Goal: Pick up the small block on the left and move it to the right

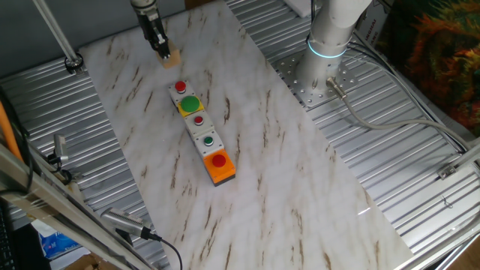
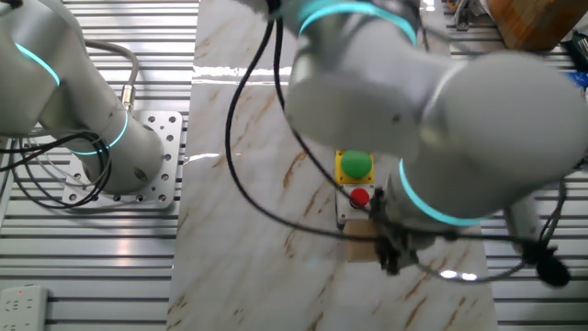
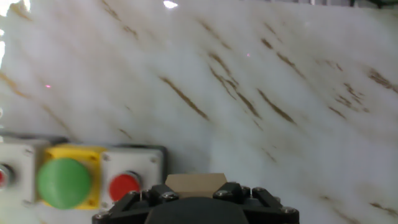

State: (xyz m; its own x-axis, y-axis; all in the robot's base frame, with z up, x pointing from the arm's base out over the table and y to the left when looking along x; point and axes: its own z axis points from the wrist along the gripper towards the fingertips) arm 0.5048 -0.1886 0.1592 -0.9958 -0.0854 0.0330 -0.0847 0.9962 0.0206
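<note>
In the hand view we see the gripper (image 3: pixel 196 202) body at the bottom edge, with the top of the block (image 3: pixel 195 182) showing just beyond it, between the jaws. We read the jaws as closed on the block. Left of the gripper we see a white box with a red button (image 3: pixel 126 185), then a yellow box with a green button (image 3: pixel 64 182), both standing on the counter (image 3: pixel 261 81).

In one fixed view we see the gripper (image 1: pixel 162 51) holding the block (image 1: pixel 171 58) at the far end of the counter (image 1: pixel 285 172), just beyond the row of button boxes. We cannot tell whether the block touches the counter. The orange box (image 1: pixel 220 167) closes the near end of that row.

In the other fixed view the arm hides most of the gripper; we see the block (image 2: pixel 361 247) beside the red button (image 2: pixel 359 196).
</note>
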